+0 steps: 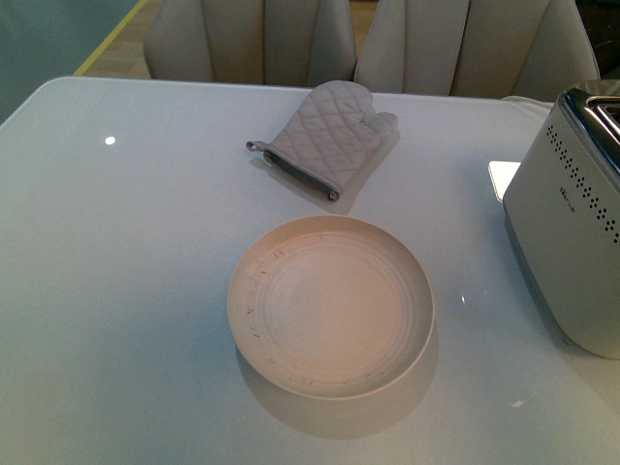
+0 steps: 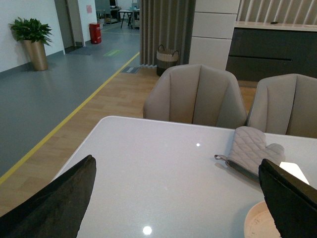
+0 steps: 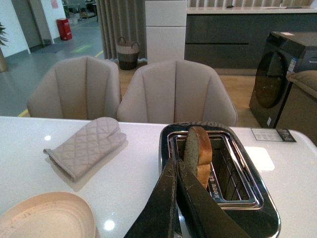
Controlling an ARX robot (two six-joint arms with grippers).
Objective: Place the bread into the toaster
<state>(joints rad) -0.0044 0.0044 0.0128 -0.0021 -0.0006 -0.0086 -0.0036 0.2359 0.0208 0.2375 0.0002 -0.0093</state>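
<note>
Item: bread (image 3: 198,151), one thick slice, standing on edge in the near slot of the toaster (image 3: 247,210), leaning a little and with its upper half still proud of the chrome rim. Right gripper (image 3: 177,171): fingers pressed together with nothing between them, tips high above the table; whether they touch the slice cannot be told. Left gripper (image 2: 178,198): fingers wide apart and empty, hovering over the table (image 1: 116,291), well away from the toaster. Plate (image 1: 330,305): round, cream, bare, mid-table. Oven mitt (image 1: 329,136): quilted grey, lying flat beyond the plate. Step in hand, by judgement: slice delivered, right gripper withdrawn. Next move likely calls for a gentle downward nudge on the crust.
</note>
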